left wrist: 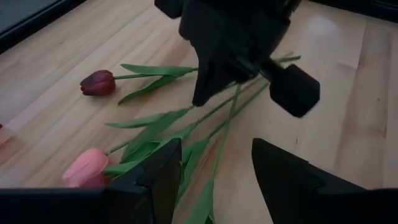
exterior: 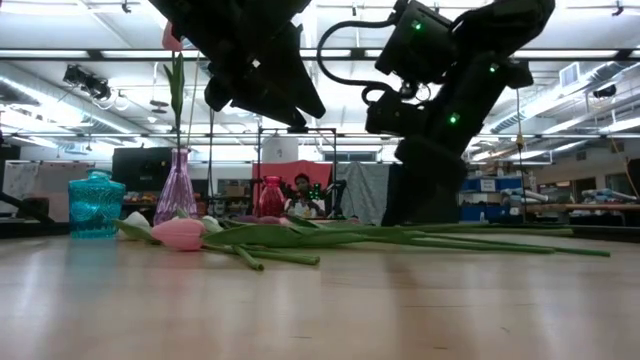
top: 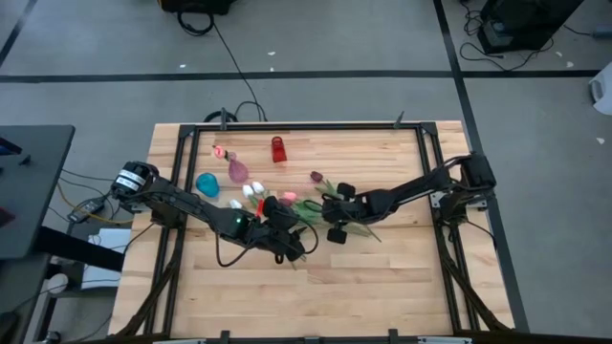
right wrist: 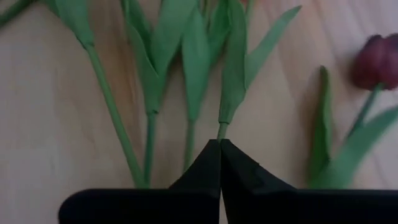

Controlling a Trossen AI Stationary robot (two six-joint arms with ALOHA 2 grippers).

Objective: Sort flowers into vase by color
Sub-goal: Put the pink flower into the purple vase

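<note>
**Right gripper pinched on a tulip stem at the middle of the table**

A light wooden table (top: pixel 382 287) with a black metal frame fills the overhead view. Two dark jointed arms reach in from either side and meet near its centre.

The right gripper (right wrist: pixel 220 149) is down at the tabletop among the loose stems. Its two dark fingertips are pressed together on a thin green stem (right wrist: pixel 222 129), just below where a long leaf joins it. The left gripper (left wrist: pixel 214 168) hovers close by, above the same pile, with its fingers parted and nothing between them.

The artificial tulips (top: pixel 304 204) lie in a loose heap on the wood between the two grippers, their green stems and leaves overlapping. A pale pink tulip head (exterior: pixel 180 234) rests at one end of the heap. A dark maroon tulip head (left wrist: pixel 98 82) lies slightly apart from the rest, its stem pointing back toward the pile. White heads (top: pixel 251 191) lie near the left arm.

Toward the far side of the table stand three small glass vases. A teal ribbed glass jar (exterior: pixel 96 203) is on the left. A slim pink glass vase (exterior: pixel 177 187) stands beside it and holds one upright tulip with a pink head. A small red glass vase (exterior: pixel 272 196) stands farther right, apart from the others.

A person (exterior: pixel 302 190) is visible in the room beyond the table.
</note>
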